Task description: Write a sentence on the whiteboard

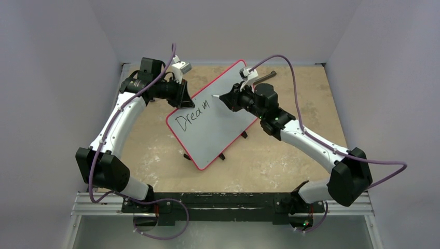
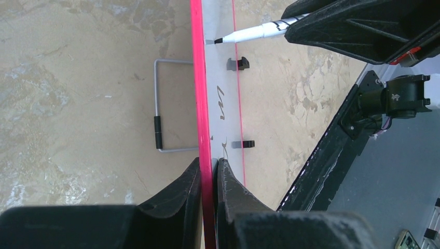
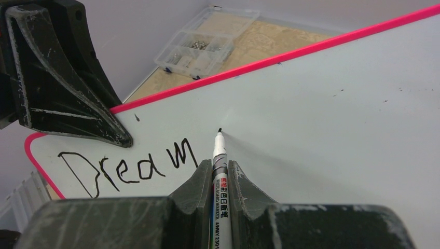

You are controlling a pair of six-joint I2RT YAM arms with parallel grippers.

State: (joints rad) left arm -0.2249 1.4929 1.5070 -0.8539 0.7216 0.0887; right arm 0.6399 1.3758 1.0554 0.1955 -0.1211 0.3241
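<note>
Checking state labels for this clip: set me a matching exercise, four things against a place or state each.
1 left end effector
2 right end effector
3 marker
4 clear compartment box

A shut on the marker
B clamped on the whiteboard's red rim
C on the table beyond the whiteboard
D tip just after the written "Dream"

Pairs: 1-B, 2-A, 3-D, 4-C

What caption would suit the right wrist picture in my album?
Right fingers hold a marker just past the written word "Dream" on the red-rimmed whiteboard, its edge clamped by the left fingers.
</note>
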